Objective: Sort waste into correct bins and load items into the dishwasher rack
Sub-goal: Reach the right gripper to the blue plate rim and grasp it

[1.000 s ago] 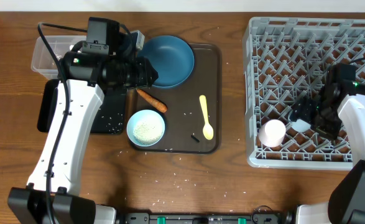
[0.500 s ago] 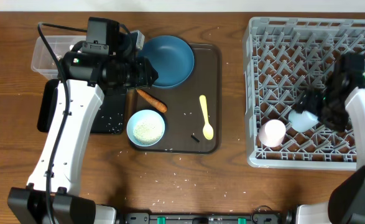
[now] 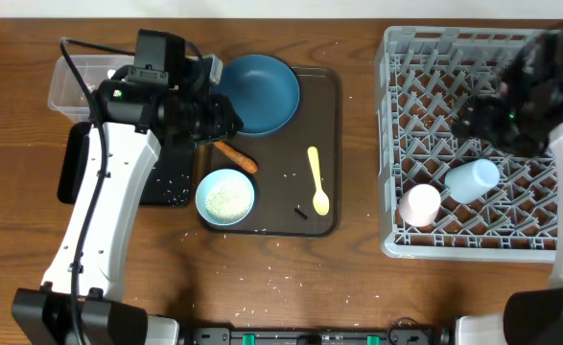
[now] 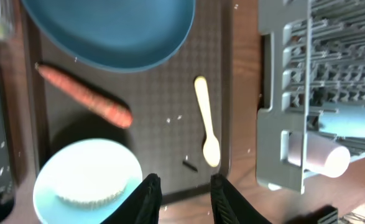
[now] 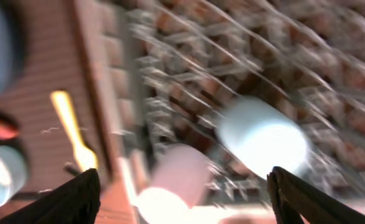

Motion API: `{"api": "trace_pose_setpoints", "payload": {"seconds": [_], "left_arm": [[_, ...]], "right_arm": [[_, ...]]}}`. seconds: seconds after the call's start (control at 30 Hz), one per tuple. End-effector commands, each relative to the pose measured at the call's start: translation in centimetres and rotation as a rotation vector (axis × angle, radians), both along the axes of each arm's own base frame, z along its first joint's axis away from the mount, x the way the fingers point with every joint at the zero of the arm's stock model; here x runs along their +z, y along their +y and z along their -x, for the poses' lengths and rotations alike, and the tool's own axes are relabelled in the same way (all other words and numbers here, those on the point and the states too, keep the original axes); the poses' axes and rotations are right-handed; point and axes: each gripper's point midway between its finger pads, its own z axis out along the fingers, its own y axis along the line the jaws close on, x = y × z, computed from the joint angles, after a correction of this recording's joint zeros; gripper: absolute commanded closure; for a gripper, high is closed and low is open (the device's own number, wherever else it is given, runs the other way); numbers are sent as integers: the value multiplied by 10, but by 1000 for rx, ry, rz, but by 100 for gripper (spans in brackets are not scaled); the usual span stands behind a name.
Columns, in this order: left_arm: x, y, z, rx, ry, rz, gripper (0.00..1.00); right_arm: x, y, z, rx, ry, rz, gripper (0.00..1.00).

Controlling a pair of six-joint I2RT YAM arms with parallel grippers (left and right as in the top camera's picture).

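Note:
The light-grey dishwasher rack [image 3: 425, 57] holds the light blue cup [image 3: 473, 179] on its side next to the pale pink cup [image 3: 420, 204]. My right gripper [image 5: 182, 180] hangs wide open above both cups, touching neither. On the brown tray [image 3: 281, 216] lie the dark blue plate [image 3: 260, 93], the orange carrot piece [image 3: 235, 155], the yellow spoon [image 3: 317, 179] and a small pale bowl [image 3: 225, 197] with white rice in it. My left gripper [image 4: 183, 186] hovers over the tray's left side beside the plate, its jaws a little apart with nothing between them.
A clear tub [image 3: 73, 84] stands at the far left, and the black tray [image 3: 171, 182] is partly under my left arm. Loose rice grains [image 3: 262, 283] dot the table in front of the brown tray. A small dark scrap [image 3: 301, 212] lies near the spoon's bowl.
My right gripper has let go of the light blue cup, which now lies in the rack, and has risen toward the rack's far side. The left arm has barely moved.

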Motion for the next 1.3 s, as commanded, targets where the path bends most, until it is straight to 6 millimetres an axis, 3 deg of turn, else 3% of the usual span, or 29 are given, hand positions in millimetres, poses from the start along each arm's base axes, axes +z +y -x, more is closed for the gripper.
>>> {"api": "trace_pose_setpoints", "payload": {"seconds": [0.0, 0.17, 0.4, 0.57, 0.77, 1.0, 1.27], "left_arm": [[-12, 15, 7, 39, 47, -83, 71], [-23, 42, 18, 92, 99, -217, 71], [-12, 74, 15, 216, 80, -235, 71], [-3, 103, 16, 304, 62, -229, 71], [-1, 137, 17, 407, 68, -232, 70], [-1, 162, 19, 481, 78, -231, 70], [-3, 174, 22, 512, 83, -277, 66]], "right_arm": [[19, 51, -7, 147, -85, -80, 18], [27, 113, -18, 242, -161, -117, 24], [25, 193, -25, 361, -242, -99, 28], [6, 250, -23, 445, -234, -134, 30], [-33, 309, -17, 514, -189, -159, 32], [-80, 352, -4, 579, -124, -154, 32], [-113, 367, 6, 610, -65, -132, 34]]}}
